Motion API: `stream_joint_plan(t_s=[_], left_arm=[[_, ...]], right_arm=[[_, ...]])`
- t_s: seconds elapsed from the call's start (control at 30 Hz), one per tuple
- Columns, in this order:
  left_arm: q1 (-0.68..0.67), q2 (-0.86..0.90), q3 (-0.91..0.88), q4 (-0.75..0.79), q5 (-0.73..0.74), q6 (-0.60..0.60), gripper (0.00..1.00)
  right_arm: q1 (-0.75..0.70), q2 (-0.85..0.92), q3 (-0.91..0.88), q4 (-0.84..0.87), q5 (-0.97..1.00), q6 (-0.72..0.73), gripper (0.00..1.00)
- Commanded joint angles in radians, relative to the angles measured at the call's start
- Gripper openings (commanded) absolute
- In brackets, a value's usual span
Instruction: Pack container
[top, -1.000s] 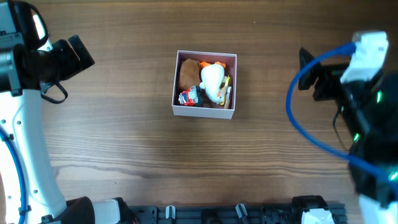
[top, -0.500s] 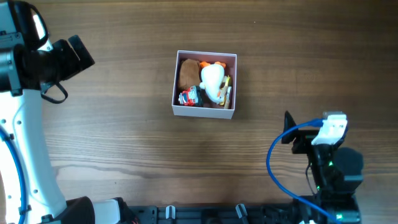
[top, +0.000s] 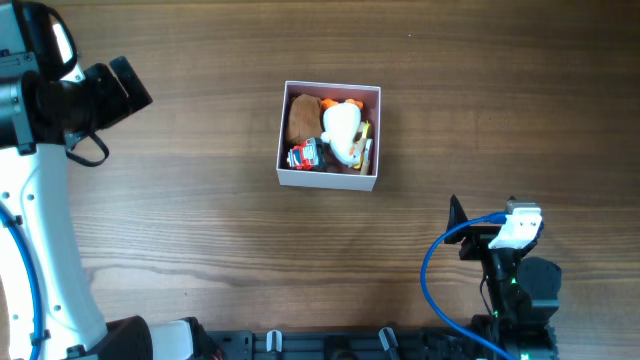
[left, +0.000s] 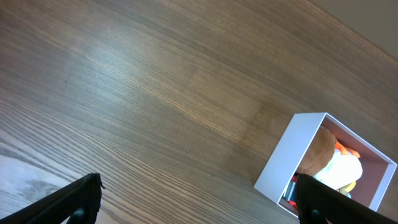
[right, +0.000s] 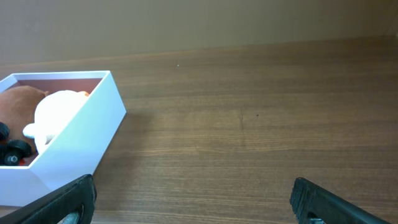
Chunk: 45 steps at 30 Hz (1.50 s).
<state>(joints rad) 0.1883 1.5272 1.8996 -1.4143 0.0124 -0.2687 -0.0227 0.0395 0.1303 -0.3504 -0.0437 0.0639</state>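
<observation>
Overhead view: container on desk, stuffed with toys. Looks packed. Left jaws and right jaws wide open, holding nothing, well away from container. Next: probably just rest.

White-walled container with pink interior, white toy, brown toy, brown wood-grain table

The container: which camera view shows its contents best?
The overhead view. It looks straight down into the container, so all four walls and the toys inside show. Left wrist crops it at the frame edge; right wrist sees it from the side, a wall hiding most contents.
</observation>
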Motion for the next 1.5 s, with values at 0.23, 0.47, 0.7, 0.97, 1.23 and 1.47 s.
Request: stream_joint_plan(t_s=[0.23,0.47,0.7,0.97,1.23,1.47], left_arm=[[0.005,-0.008,0.002,-0.002,0.001,-0.009,1.00],[0.005,-0.008,0.002,-0.002,0.001,-0.009,1.00],[0.005,-0.008,0.002,-0.002,0.001,-0.009,1.00],[0.003,-0.058,-0.019,0.043,0.010,-0.010,1.00],[-0.114,-0.422,-0.457,0.544,0.058,-0.009,1.00],[-0.142,-0.714,-0.870,0.793,0.078,-0.009,1.00]], right_arm=[[-0.004,-0.017,-0.007,0.005,0.014,0.017,1.00],[-0.004,-0.017,-0.007,0.005,0.014,0.017,1.00],[-0.004,-0.017,-0.007,0.005,0.014,0.018,1.00],[-0.004,-0.017,-0.007,0.005,0.013,0.018,1.00],[-0.004,-0.017,-0.007,0.005,0.014,0.017,1.00],[-0.004,-0.017,-0.007,0.005,0.013,0.017,1.00]])
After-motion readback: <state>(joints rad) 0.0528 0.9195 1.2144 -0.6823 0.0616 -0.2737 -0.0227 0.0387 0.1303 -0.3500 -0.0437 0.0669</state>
